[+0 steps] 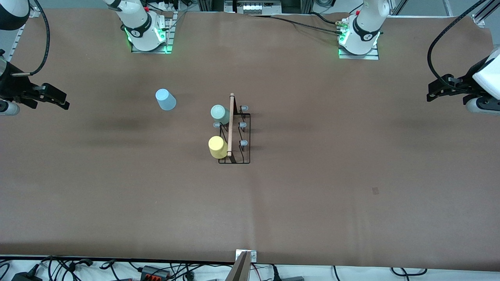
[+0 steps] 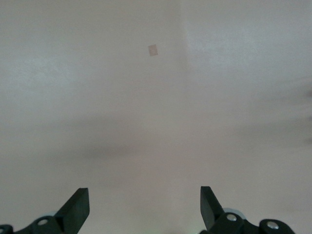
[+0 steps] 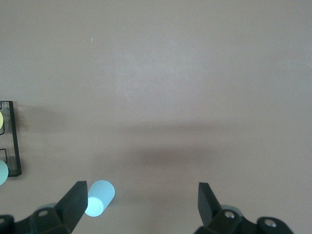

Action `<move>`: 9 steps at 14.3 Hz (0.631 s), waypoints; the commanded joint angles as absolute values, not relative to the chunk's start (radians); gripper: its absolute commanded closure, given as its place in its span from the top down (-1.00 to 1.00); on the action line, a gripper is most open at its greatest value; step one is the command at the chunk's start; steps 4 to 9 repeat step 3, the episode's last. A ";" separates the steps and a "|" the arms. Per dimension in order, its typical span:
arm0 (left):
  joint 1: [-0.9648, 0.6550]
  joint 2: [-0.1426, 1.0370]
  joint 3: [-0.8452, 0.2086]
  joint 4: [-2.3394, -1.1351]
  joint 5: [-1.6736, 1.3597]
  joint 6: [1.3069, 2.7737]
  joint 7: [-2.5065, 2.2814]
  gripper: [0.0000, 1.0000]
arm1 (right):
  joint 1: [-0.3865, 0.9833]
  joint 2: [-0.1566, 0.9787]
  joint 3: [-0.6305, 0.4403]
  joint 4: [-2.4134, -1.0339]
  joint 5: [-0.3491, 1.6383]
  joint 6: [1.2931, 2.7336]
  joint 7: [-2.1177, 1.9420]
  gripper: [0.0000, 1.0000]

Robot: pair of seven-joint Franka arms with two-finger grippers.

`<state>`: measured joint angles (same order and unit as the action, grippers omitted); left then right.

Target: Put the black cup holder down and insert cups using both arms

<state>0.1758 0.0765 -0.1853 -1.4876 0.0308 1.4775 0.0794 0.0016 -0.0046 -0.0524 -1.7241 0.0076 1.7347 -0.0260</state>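
While both arms wait raised at the two ends of the table (image 1: 312, 195), the black cup holder (image 1: 234, 156) stands upright near the middle, its wooden handle (image 1: 231, 125) running along the top. The green cup (image 1: 219, 113) and the yellow cup (image 1: 217, 147) sit on pegs on the side toward the right arm's end, the yellow one nearer the front camera. The blue cup (image 1: 165, 99) stands on the table, well apart from the holder, toward the right arm's end. The right gripper (image 3: 141, 197) hangs over bare table near the blue cup, its fingers spread wide apart and empty. The left gripper (image 2: 145, 204) hangs over bare table, fingers likewise apart and empty.
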 commanded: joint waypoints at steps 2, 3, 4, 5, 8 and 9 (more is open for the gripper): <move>0.215 0.086 -0.192 -1.473 0.048 1.460 0.083 1.00 | 0.002 -0.011 -0.049 -1.717 -0.006 1.718 -0.040 1.00; 0.215 0.087 -0.192 -1.473 0.048 1.462 0.083 1.00 | 0.002 -0.011 -0.049 -1.718 -0.006 1.721 -0.040 1.00; 0.215 0.087 -0.192 -1.473 0.048 1.462 0.083 1.00 | 0.002 -0.011 -0.049 -1.718 -0.006 1.721 -0.040 1.00; 0.215 0.087 -0.192 -1.473 0.048 1.462 0.083 1.00 | 0.002 -0.011 -0.049 -1.718 -0.006 1.721 -0.040 1.00; 0.215 0.087 -0.192 -1.473 0.048 1.462 0.083 1.00 | 0.002 -0.011 -0.049 -1.718 -0.006 1.721 -0.040 1.00; 0.215 0.087 -0.192 -1.473 0.048 1.462 0.083 1.00 | 0.002 -0.011 -0.049 -1.718 -0.006 1.721 -0.040 1.00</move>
